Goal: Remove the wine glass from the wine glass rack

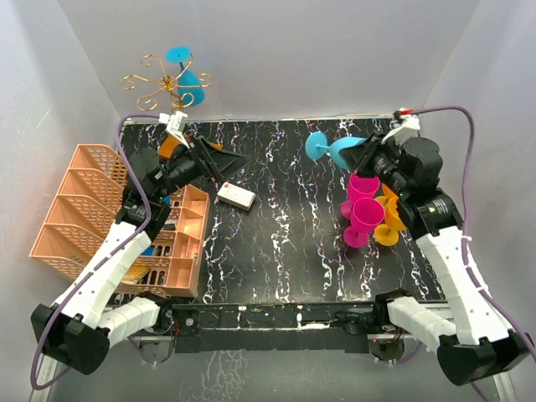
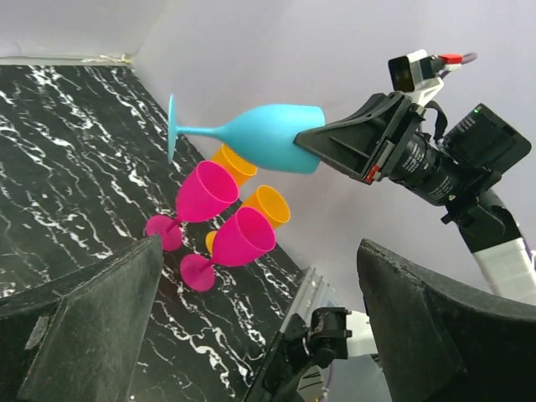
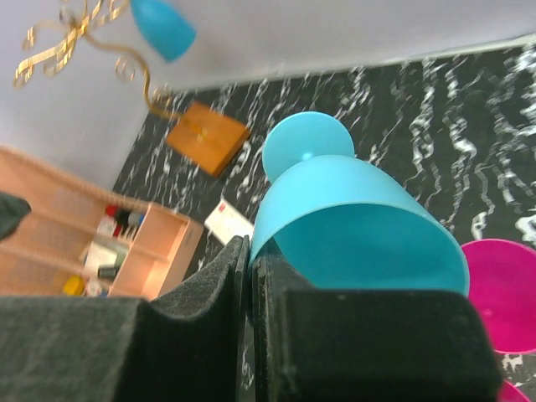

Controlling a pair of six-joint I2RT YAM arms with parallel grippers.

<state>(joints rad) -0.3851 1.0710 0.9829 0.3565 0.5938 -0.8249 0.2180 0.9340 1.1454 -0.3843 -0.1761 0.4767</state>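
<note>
Wine glass (image 1: 335, 149) lies sideways, its rim pinched in the right hand (image 1: 358, 154); left hand (image 1: 219, 167) spread.

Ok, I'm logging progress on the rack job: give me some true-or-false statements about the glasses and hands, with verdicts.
The right hand grips a blue wine glass by its bowl. True.
The wine glass rack is bare. False: a second blue glass hangs on it.
The left hand holds a pink glass. False: it is open and empty.
Pink glasses and orange glasses stand on the table. True.
</note>
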